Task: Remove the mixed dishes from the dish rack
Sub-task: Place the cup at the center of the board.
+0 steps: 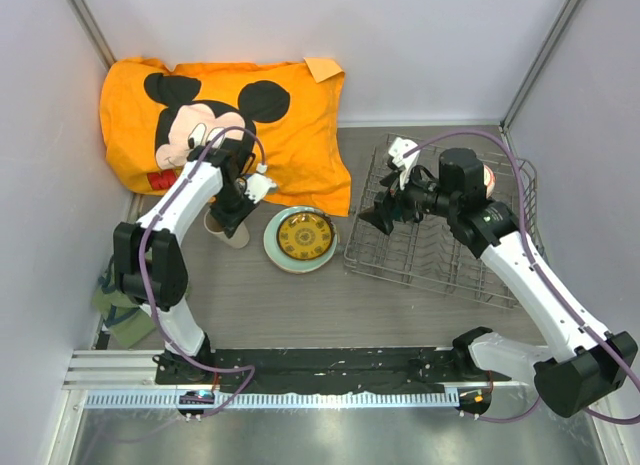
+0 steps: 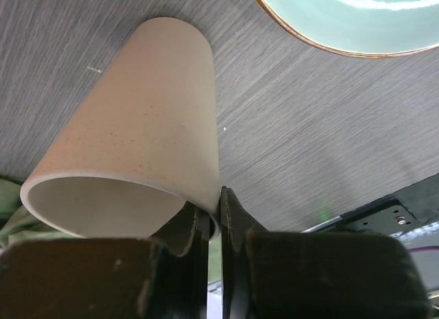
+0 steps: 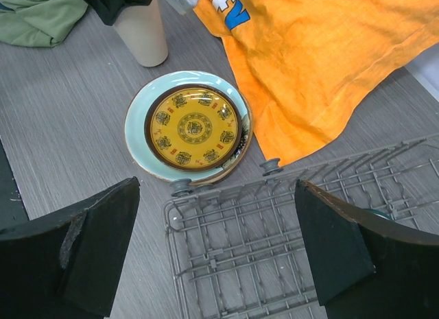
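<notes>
- Two grippers, entered in turn. Left gripper (image 2: 214,210): jaws drawn together and clamped on the rim of the beige cup (image 2: 137,134), one finger inside the mouth and one outside.
- Beige cup: upright on the grey table (image 2: 309,127), just beside the pale-green plate (image 3: 195,127) but apart from it, near the edge of the orange pillow (image 1: 230,115). No contents show in the cup.
- Step in hand, as judged: setting the cup down outside the rack. The base looks to be on the table or very close to it.
- Next move calls for: parting the left jaws and lifting straight up, so the tall cup is not tipped towards the plate.
- Right gripper (image 3: 217,195): jaws wide apart, holding nothing, hovering over the near-left corner of the dish rack (image 3: 240,264).
- Pale-green plate: flat on the table between cup and rack, a yellow-brown plate on top of it. A second patterned rim (image 3: 238,152) peeks from beneath it, possibly the cream plate.
- Dish rack: a teal dish sits below the right gripper, partly hidden by it. A red-orange piece (image 1: 489,178) sits at the far right side, half hidden by the arm, probably the small bowl. The teal mug cannot be made out for certain.
- Green cloth (image 3: 41,14): lying on the table beyond the cup, not involved.
</notes>
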You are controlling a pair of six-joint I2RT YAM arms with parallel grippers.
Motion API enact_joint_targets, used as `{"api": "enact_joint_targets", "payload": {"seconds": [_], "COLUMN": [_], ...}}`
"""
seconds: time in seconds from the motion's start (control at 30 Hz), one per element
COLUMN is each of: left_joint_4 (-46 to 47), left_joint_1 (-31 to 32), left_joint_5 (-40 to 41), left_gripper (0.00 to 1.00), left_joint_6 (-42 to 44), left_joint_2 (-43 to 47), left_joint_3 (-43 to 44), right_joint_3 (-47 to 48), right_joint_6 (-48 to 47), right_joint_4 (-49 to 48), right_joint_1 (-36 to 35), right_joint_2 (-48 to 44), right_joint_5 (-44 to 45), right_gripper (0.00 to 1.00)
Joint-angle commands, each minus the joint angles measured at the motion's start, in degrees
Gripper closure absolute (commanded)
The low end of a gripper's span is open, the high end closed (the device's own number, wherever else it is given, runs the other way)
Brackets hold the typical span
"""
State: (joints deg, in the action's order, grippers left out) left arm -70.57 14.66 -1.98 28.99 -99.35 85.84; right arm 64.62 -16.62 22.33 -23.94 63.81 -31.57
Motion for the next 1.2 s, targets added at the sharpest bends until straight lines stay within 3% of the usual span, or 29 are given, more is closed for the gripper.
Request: {"api": "enact_joint_targets", "payload": {"seconds": [0.0, 0.13, 0.33, 0.83, 1.0, 1.17], "left_joint_4": [-1.33, -1.85, -2.38, 0.86, 1.57, 3.06], "left_joint_1": [0.81, 1.34, 1.78, 1.87, 1.87, 1.78], "left_joint_5": [1.63, 1.54, 1.54, -2.59, -3.56, -5.75], "left_gripper": [1.0, 0.97, 0.7, 0.22, 0.12, 0.06], "left_joint_6": [0.1, -0.16, -0.08, -0.87, -1.48, -2.45], "left_joint_2": [-2.68, -4.0, -4.27, 0.73, 2.23, 5.82], "left_joint_3": [3.28, 4.07, 4.24, 6.44, 7.58, 8.64], "right_joint_3": [-0.37, -0.9, -0.81, -4.41, -5.47, -6.0], "right_joint_6": [-1.13, -1.92, -2.62, -5.96, -6.67, -7.9], "right_joint_4": [-1.5, -1.5, -0.27, -0.09, 0.0, 0.0], "right_joint_1": [-0.31, -0.23, -0.31, 0.74, 2.23, 9.15], "right_joint_2": [-2.29, -2.9, -1.94, -1.5, -0.88, 2.97], "right_joint_5": [0.9, 2.21, 5.28, 17.95, 19.61, 17.34], "right_gripper": [0.0, 0.0, 0.0, 0.0, 0.0, 0.01]}}
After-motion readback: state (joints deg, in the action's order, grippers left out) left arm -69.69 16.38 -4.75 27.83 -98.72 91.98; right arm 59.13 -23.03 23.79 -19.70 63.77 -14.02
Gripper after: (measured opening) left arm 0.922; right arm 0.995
